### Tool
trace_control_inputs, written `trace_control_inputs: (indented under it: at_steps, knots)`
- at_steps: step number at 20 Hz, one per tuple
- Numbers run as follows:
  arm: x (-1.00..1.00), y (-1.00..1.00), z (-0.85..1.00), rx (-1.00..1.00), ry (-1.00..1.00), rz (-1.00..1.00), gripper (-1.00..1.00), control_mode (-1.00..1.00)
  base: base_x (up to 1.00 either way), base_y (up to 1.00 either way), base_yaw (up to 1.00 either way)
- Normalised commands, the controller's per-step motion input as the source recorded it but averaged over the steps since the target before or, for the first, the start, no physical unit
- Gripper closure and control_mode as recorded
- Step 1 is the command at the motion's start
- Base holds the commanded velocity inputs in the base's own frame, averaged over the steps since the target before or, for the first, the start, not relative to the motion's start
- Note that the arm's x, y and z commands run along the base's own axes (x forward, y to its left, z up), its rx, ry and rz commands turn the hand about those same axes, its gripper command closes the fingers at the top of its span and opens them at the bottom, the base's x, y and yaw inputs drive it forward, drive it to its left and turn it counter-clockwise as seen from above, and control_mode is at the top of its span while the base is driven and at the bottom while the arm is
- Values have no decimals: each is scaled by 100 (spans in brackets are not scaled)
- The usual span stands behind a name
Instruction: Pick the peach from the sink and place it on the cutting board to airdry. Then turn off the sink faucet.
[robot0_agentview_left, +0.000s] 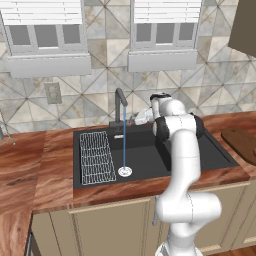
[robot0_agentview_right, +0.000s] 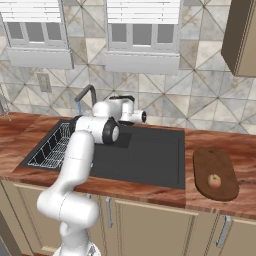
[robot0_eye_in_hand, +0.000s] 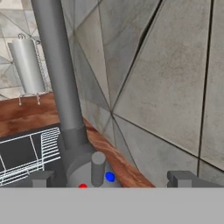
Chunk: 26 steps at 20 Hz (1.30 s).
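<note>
Fingers (robot0_eye_in_hand: 41, 178) spread wide and holding nothing, 1 tip either side of the faucet's base, so the hand is clearly squaring up to the small lever (robot0_eye_in_hand: 98, 167) that stands there between a red and a blue dot. Going left to right: the white wire rack (robot0_agentview_left: 96, 157) lies in the left part of the sink (robot0_agentview_left: 202, 150), then the sink faucet (robot0_agentview_left: 120, 106) rises at the back rim with a thin stream of water falling straight to the white drain disc (robot0_agentview_left: 124, 171), so it is running and needs shutting off. Next comes the arm, bent over the basin to reach that lever. Far right on the tabletop (robot0_agentview_right: 200, 137) lies the cutting board (robot0_agentview_right: 225, 172), and the peach (robot0_agentview_right: 214, 181) sits on it, well apart from the water, where it can dry. By my reading, only the faucet step is left.
</note>
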Motion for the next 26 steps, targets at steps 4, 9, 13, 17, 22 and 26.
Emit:
trace_control_inputs:
  at_steps: [4,9,13,17,22,26]
  knots:
    - [20,0,-5,0,2,0,-100,-100,0,0,0]
    - [13,0,-14,0,2,0,-100,-100,0,0,0]
    - [10,10,-13,0,1,0,-100,-100,0,0,0]
    - [21,18,-6,0,1,1,-100,-100,0,0,0]
    - [32,29,-1,2,0,9,-100,-100,0,0,0]
    - [48,43,0,7,1,22,-100,-100,0,0,0]
